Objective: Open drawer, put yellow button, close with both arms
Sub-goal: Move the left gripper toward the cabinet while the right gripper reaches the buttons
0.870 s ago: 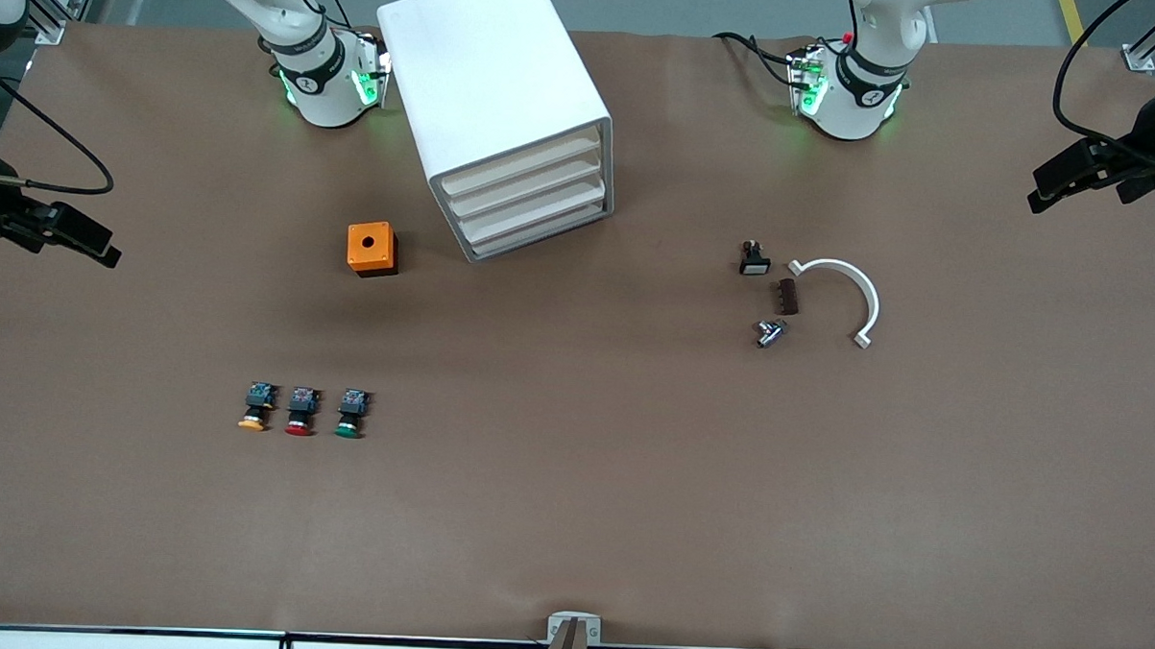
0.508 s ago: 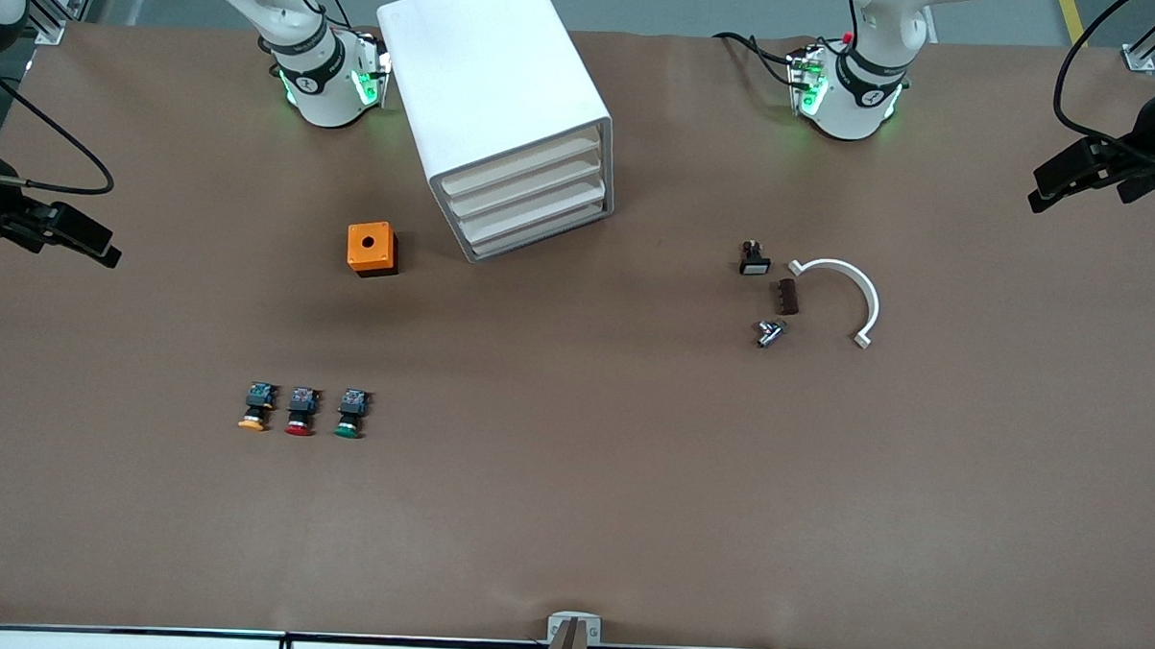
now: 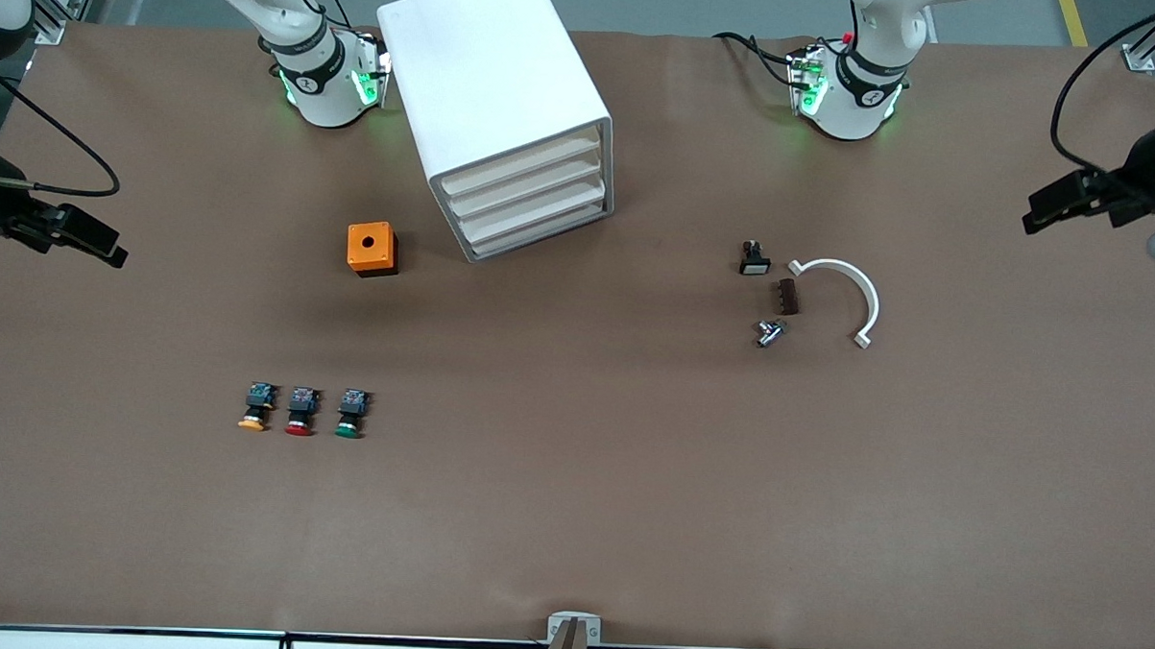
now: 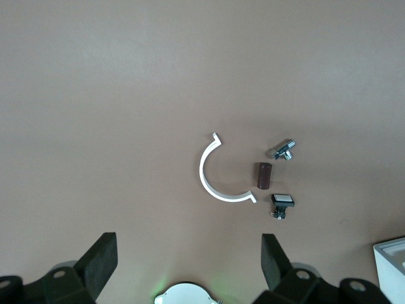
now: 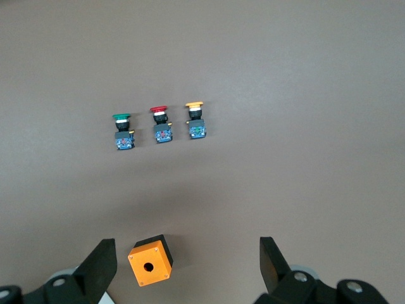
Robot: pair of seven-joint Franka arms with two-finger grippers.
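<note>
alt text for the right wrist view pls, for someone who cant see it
Looking down on a brown table, three small push buttons lie in a row: the green button, the red button and the yellow button. An orange box with a round hole on top sits apart from them, between the open fingers of the right claw.

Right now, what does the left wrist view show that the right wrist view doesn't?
Only the left wrist view shows the white curved bracket, the brown block, the metal fitting, the small black switch and the open left gripper.

Only the right wrist view shows the yellow button, red button, green button, orange box and the open right gripper.

Both share only the brown table and a part of the white cabinet.
</note>
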